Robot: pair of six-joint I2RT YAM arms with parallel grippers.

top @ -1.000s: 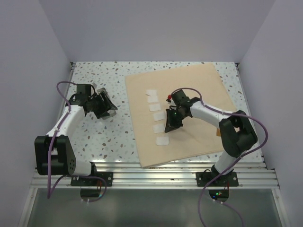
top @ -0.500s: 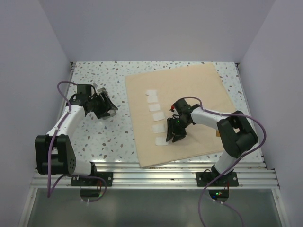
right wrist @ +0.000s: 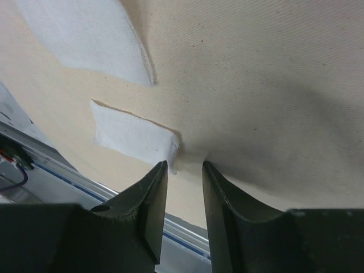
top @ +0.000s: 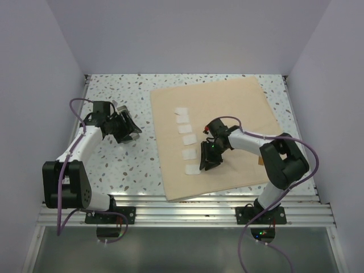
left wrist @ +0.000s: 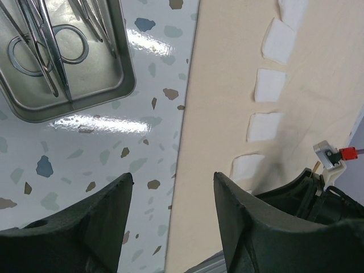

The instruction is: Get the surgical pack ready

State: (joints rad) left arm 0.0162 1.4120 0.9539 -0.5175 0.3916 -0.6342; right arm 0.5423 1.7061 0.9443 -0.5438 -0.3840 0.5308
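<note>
The tan cloth lies spread flat on the right of the table, also in the left wrist view. Several white gauze squares lie on it in a column. My right gripper is tips-down on the cloth beside the nearest gauze square. In the right wrist view, the right gripper has a narrow gap, with that square's corner at the left fingertip and only cloth between the tips. My left gripper is open and empty above the silver tin holding steel instruments.
The speckled tabletop lies left of the cloth. The metal rail runs along the near edge, just beyond the cloth's front hem. White walls close in the table on the left, back and right.
My right gripper moved toward the near edge along the gauze column, from mid-column to the last square, then settled. The left arm has not moved.
</note>
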